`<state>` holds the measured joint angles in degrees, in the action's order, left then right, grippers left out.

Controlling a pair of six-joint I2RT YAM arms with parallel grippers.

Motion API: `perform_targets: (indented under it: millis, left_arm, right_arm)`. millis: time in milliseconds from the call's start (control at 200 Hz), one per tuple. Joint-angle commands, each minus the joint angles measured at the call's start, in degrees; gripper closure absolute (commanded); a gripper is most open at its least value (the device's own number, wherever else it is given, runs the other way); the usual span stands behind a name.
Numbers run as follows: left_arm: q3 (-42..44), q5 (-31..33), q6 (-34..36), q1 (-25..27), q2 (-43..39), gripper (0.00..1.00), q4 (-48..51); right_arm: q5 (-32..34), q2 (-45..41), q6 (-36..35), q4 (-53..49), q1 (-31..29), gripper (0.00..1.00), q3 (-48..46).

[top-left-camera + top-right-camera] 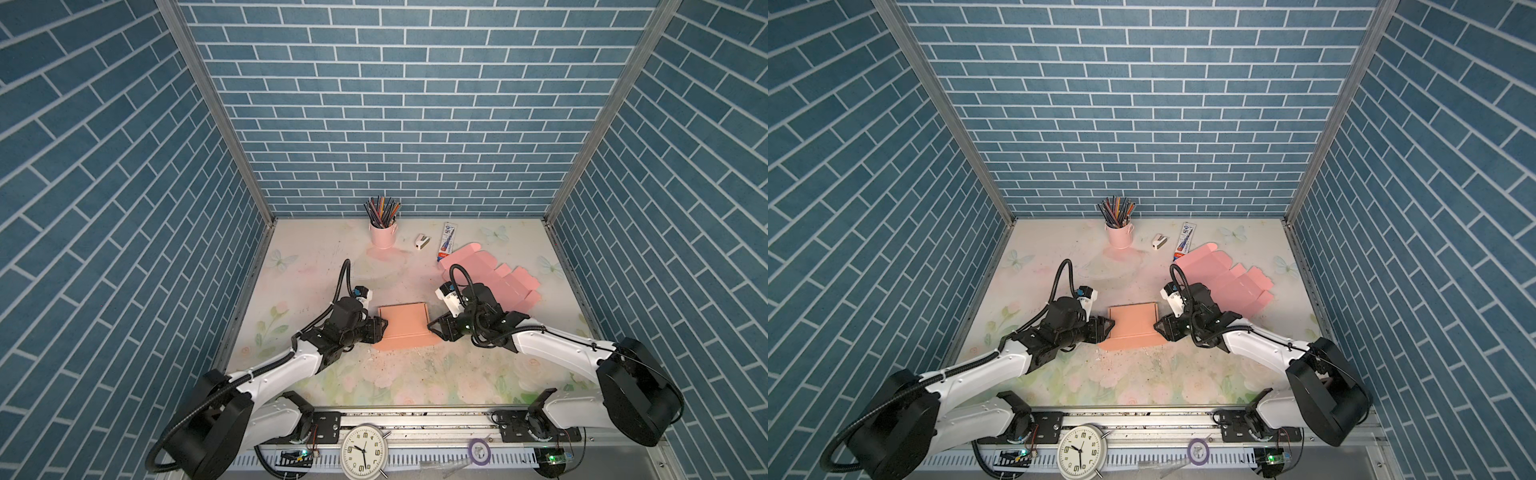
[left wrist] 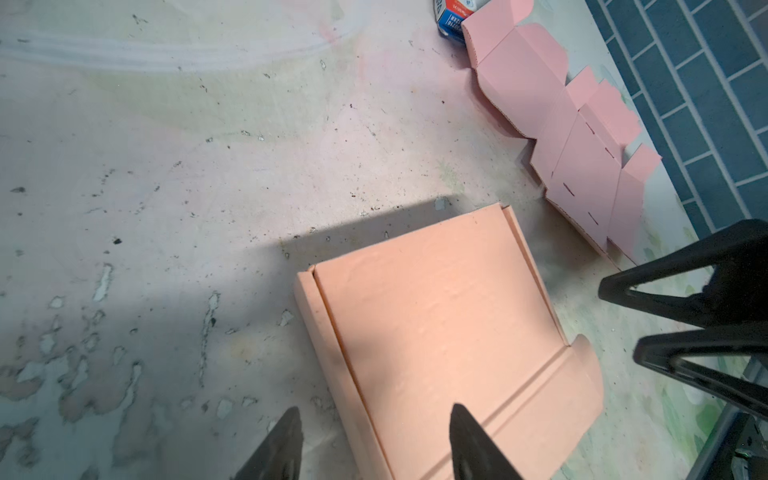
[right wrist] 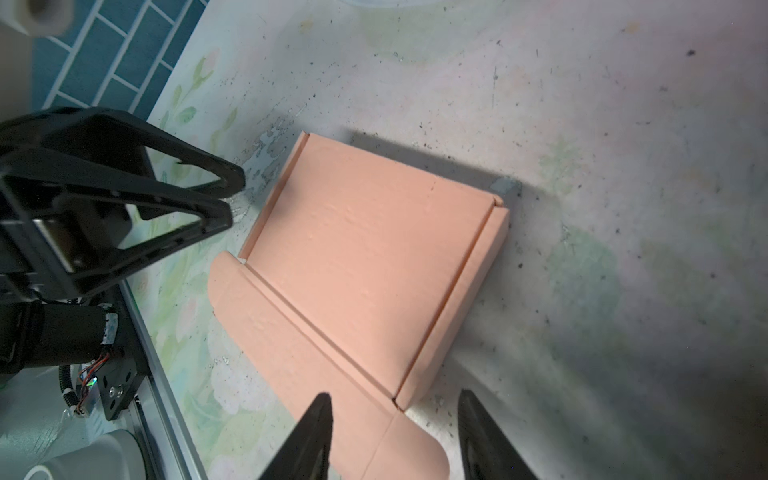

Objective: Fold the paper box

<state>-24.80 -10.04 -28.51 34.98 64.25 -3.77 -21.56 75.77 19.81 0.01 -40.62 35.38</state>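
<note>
Salmon cardboard box point(image 1: 405, 328) lay on the table point(image 1: 316, 257), near flap splayed out.
I saw it well apart from the pencil cup point(image 1: 383, 235), on my side of it; left fingers point(image 2: 286, 440) stood spread astride its left edge, right fingers point(image 3: 316, 432) spread around its right near corner, neither pair pinching.

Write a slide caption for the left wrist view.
Open black fingers flank a side wall of the peach cardboard box; unfolded pink cardboard sheets lie beyond.
</note>
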Motion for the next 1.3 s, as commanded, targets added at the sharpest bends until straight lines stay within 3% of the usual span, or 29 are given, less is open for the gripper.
perform_targets:
  millis: [0,180,420,1295]
  left_arm:
    - [1.1,4.0,-0.9,3.3,-4.0,0.42,7.5]
    - [2.1,6.8,-4.6,9.1,-8.3,0.42,10.8]
    - [1.7,8.4,-6.5,13.2,-6.0,0.41,9.9]
    - [6.8,6.1,-9.1,14.5,-3.2,0.40,0.2]
  right_arm:
    - [1.2,-3.2,3.0,-3.8,-1.2,0.49,-1.2]
    - [1.6,-4.8,5.0,-4.1,-3.1,0.44,-2.4]
    - [1.8,-2.6,5.6,-2.2,-4.6,0.42,-1.9]
    - [0.3,3.6,8.6,4.3,-7.6,0.35,-3.0]
